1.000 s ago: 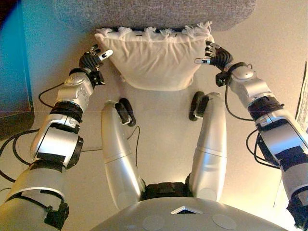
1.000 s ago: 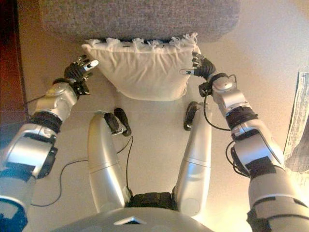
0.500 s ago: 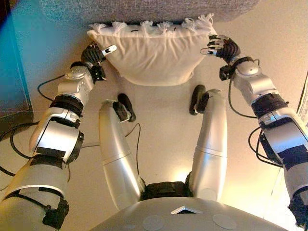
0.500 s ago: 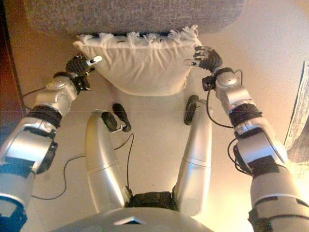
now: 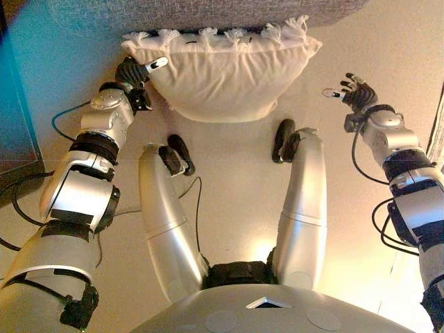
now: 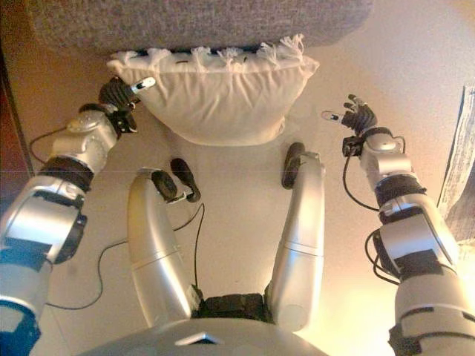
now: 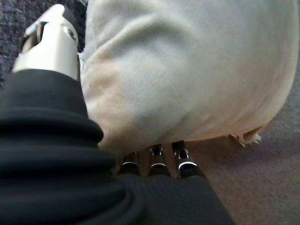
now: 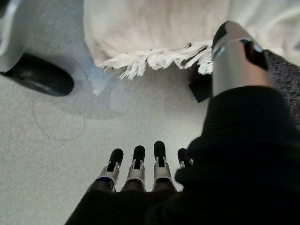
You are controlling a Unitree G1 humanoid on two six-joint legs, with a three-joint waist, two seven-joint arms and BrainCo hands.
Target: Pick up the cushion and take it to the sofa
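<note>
The cream cushion (image 5: pixel 222 76) with a tasselled top edge lies against the front of the grey sofa (image 5: pixel 208 12). My left hand (image 5: pixel 132 75) is at its left corner. In the left wrist view the cushion (image 7: pixel 187 70) bulges between the thumb (image 7: pixel 51 37) and the fingers (image 7: pixel 154 161), which run under it. My right hand (image 5: pixel 359 94) hangs apart from the cushion, to its right over the floor. Its fingers (image 8: pixel 136 164) are spread straight, with nothing in them. The cushion's fringe (image 8: pixel 154 58) shows beyond them.
A dark piece of furniture (image 5: pixel 17 104) stands close on the left. A pale patterned mat or sheet (image 6: pixel 460 163) lies at the right edge. Beige floor (image 5: pixel 236 173) stretches between me and the sofa.
My right hand has moved off the cushion's right corner and swung out to the right, fingers still spread. The cushion stays against the sofa, with the left hand still at its corner.
</note>
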